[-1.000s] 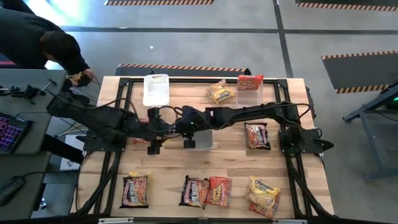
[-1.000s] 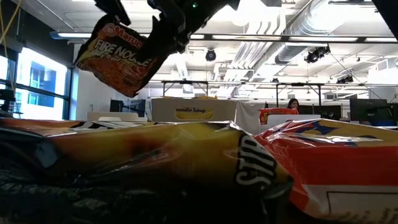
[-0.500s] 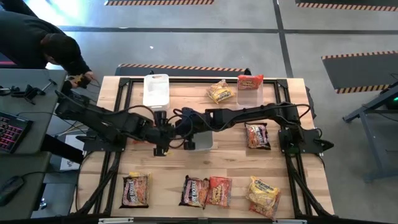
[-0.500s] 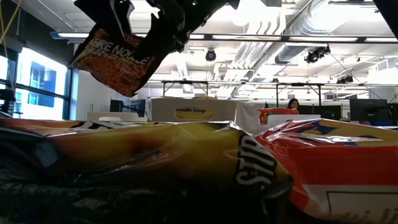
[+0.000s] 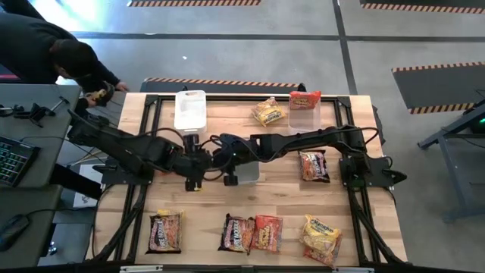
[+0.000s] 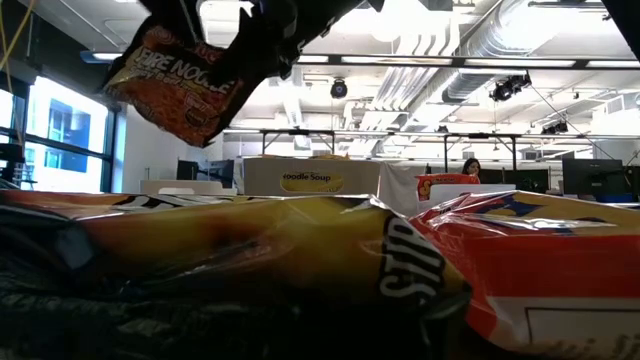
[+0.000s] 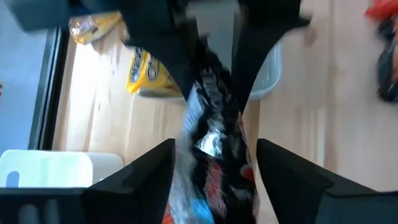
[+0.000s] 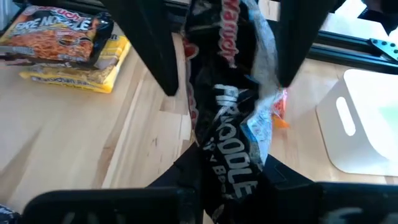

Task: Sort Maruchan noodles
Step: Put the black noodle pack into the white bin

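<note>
A dark Maruchan noodles packet (image 6: 175,85) hangs in the air over the table's middle, with my right gripper (image 8: 230,171) shut on it. My left gripper (image 7: 214,149) is open. Its two fingers (image 8: 152,56) stand on either side of the same packet, and I cannot tell whether they touch it. In the high view both arms meet at the centre (image 5: 212,158) and hide the packet. Other packets lie flat on the table: one (image 5: 313,165) at mid right, a yellow one (image 5: 269,111) at the far side, and several along the near edge (image 5: 237,233). My right gripper pinches one crumpled end of the dark packet (image 8: 233,146) between its two fingers. It comes slanting down from the table's right side. The packet hangs tilted below and beyond the fingers (image 6: 265,40), clear of the table.
A white-looking bin (image 5: 189,110) stands at the far left of the tabletop. A clear bin (image 5: 304,114) with a red packet stands at the far right, and another bin (image 5: 248,171) sits under the arms. A person (image 5: 53,53) bends at the desk beyond the table's left corner.
My left gripper has moved only a little, and its fingers now stand around the packet that my right gripper holds. The packet has swung a little and stays clear of the table.
</note>
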